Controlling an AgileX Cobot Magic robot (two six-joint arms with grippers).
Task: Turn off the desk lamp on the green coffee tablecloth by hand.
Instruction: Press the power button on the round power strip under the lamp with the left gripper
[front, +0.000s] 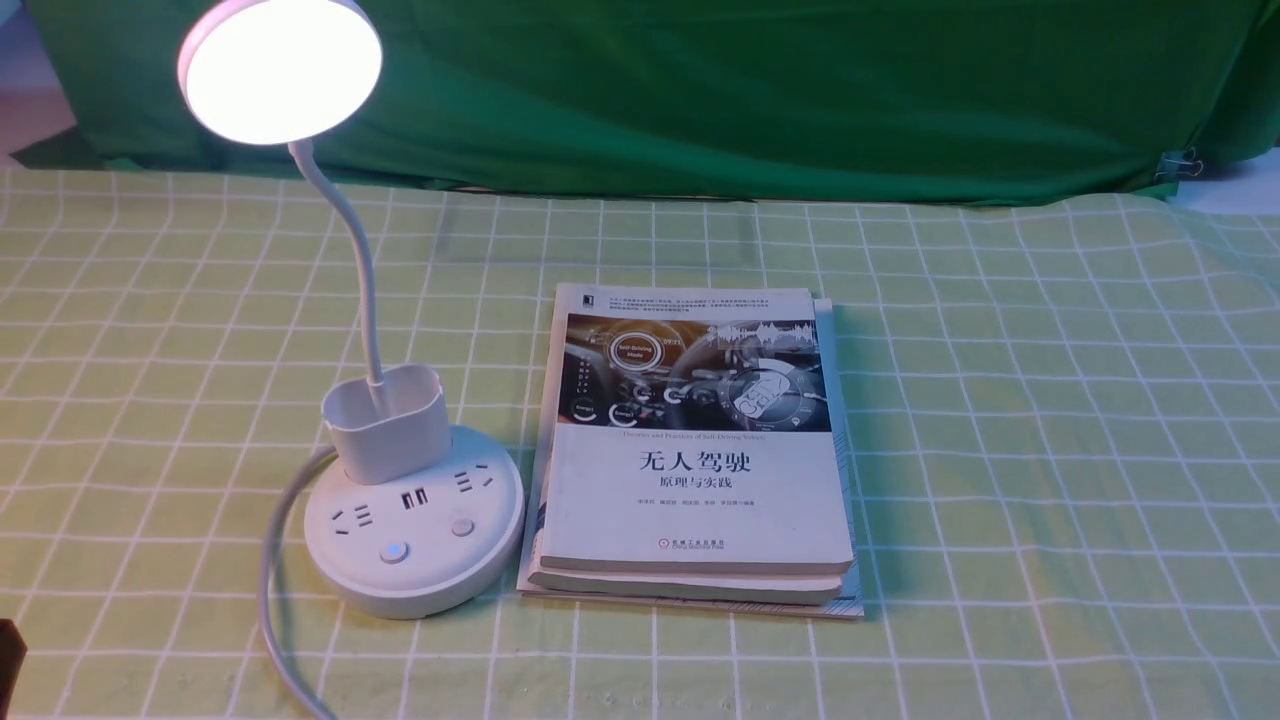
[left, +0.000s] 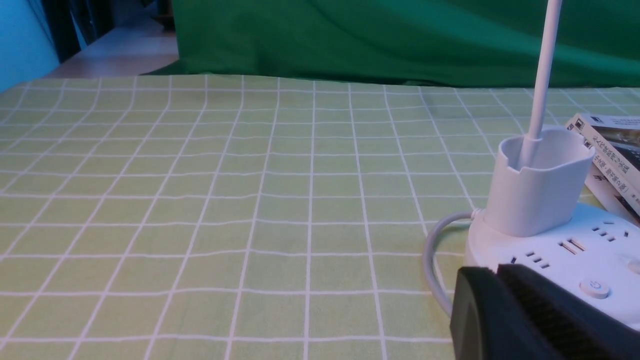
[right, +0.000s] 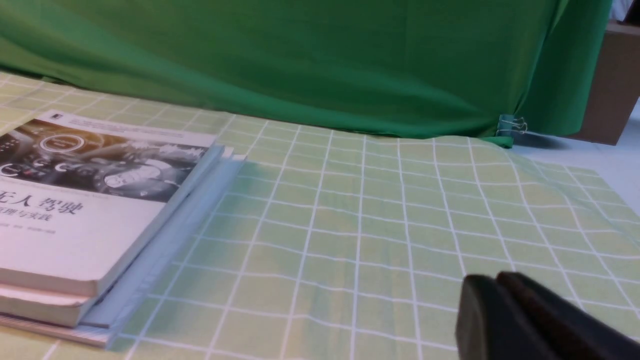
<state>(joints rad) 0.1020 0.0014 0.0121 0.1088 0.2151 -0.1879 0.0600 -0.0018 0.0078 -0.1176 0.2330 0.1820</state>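
The desk lamp stands on the green coffee tablecloth at the left. Its disc head glows brightly. The neck rises from a cup holder on the round base. The base has two buttons; the nearer one has a blue ring. My left gripper is shut and empty, raised over the table to the near left of the base, a short way from the power button; only a dark corner of it shows in the front view. My right gripper is shut and empty over bare cloth.
A stack of books lies just right of the lamp base, also in the right wrist view. The lamp's white cord curls off the base toward the front edge. A dark green backdrop hangs behind, clipped at the right.
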